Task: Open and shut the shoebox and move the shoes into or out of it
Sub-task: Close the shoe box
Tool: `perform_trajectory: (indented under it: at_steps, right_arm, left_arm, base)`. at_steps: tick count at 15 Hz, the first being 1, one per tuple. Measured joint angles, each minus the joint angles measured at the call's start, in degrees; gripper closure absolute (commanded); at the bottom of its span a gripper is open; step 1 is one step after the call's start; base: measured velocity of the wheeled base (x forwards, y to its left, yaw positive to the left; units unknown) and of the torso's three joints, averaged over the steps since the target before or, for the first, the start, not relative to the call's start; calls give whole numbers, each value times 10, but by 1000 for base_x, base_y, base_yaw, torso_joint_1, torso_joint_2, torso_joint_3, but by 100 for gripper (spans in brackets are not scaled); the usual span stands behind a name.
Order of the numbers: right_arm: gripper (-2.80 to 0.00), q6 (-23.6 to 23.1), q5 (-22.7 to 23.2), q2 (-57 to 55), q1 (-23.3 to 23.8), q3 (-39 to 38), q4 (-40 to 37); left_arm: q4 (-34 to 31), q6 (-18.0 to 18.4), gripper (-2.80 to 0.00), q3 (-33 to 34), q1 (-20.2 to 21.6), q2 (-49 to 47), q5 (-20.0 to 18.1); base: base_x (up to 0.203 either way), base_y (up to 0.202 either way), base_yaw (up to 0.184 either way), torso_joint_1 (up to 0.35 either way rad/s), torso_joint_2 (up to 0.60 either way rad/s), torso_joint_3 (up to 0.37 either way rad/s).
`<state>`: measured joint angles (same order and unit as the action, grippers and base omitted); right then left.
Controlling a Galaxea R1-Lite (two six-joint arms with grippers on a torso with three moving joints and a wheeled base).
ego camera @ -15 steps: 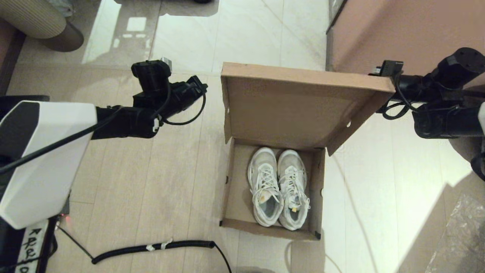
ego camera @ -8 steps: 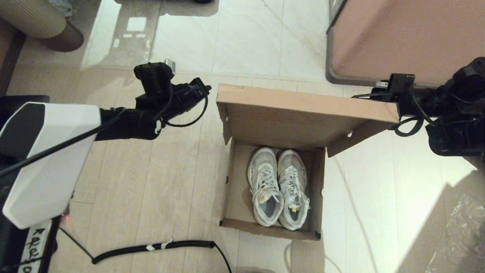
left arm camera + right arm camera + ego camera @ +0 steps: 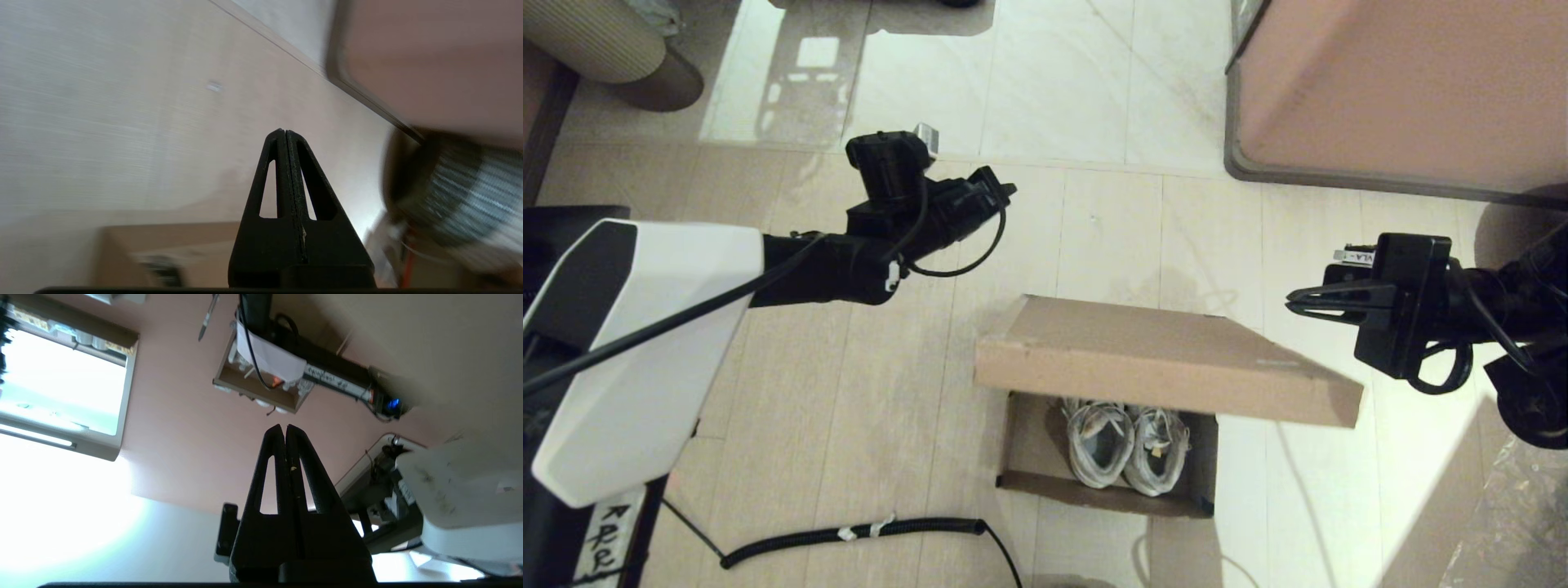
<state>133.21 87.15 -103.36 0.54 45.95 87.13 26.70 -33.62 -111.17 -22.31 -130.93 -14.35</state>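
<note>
Overhead, brown shoebox (image 3: 1168,359) lid half-lowered above white shoes (image 3: 1127,437); right claw (image 3: 1290,302) pinched, empty.

shoes (image 3: 1129,445): toes hidden | cover: shoebox (image 3: 1168,361) lid

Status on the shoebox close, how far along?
Done: the shoes sit inside the shoebox. In hand: its lid hangs partly down, heels showing beneath; the right gripper, shut, is beside it, not touching. Left gripper, shut, hangs off to the side. Left: lid fully down.
</note>
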Motion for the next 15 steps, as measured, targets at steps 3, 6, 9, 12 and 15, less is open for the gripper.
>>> perform_trajectory:
  at_steps: [3,6,9,12,15]
  right_arm:
    - [0,-35,0,42,-10,-57,1]
    - [0,-123,0,50,22,-60,1]
    - [0,-241,-11,50,100,-64,0]
    - [0,-403,-24,47,198,-88,0]
    - [0,-545,-81,47,251,-153,0]
  left_arm:
    - [-7,9,0,4,-41,7,5]
    - [-26,67,0,40,-75,22,64]
    - [-26,76,0,148,-100,62,81]
    - [-23,78,0,290,-132,124,87]
    - [-24,80,0,417,-194,193,103]
  base:
    - [0,0,0,0,0,0]
    - [0,0,0,0,0,0]
    - [0,0,0,0,0,0]
    - [0,0,0,0,0,0]
    - [0,0,0,0,0,0]
